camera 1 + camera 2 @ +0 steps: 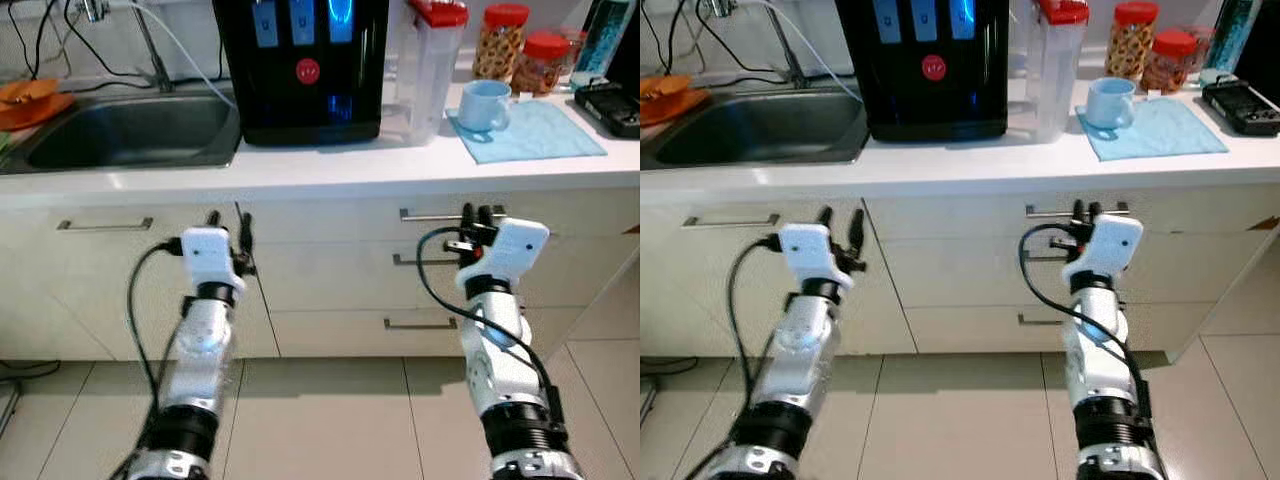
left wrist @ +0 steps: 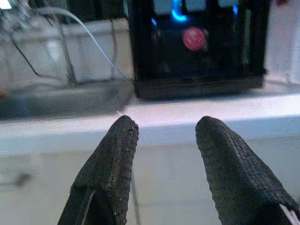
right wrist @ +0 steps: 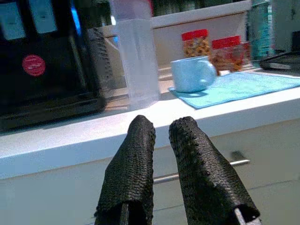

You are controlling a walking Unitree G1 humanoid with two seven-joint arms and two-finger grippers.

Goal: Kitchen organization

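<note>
White counter [image 1: 330, 165] runs across the far side of the scene, above pale cabinet doors and drawers [image 1: 420, 270] with metal bar handles. On its left a steel sink [image 1: 130, 130] is set in, with a tap [image 1: 150, 45] behind it and an orange dish [image 1: 30, 100] at its far left edge. A black dispenser [image 1: 300, 65] with blue lights and a red round button stands right of the sink. Just beside it on the right is a tall clear jug [image 1: 432, 60] with a red lid. Farther right a blue cloth [image 1: 530, 130] lies flat on the counter with a pale blue mug [image 1: 485, 105] standing on its far left corner. Behind the mug are two red-lidded jars [image 1: 520, 45] of snacks, and a black device [image 1: 612, 105] lies at the right edge.

Both arms are raised in front of the cabinets, slightly above counter level, touching nothing. The left gripper [image 2: 164, 136] points toward the dispenser, near the seam between the doors; its fingers [image 2: 115, 159] are spread apart and empty. The right gripper [image 3: 161, 129] is near the top drawer handle [image 1: 440, 214] on the right, pointing toward the jug and mug; its fingers [image 3: 136, 159] stand close together with a narrow gap between them, grasping nothing.
</note>
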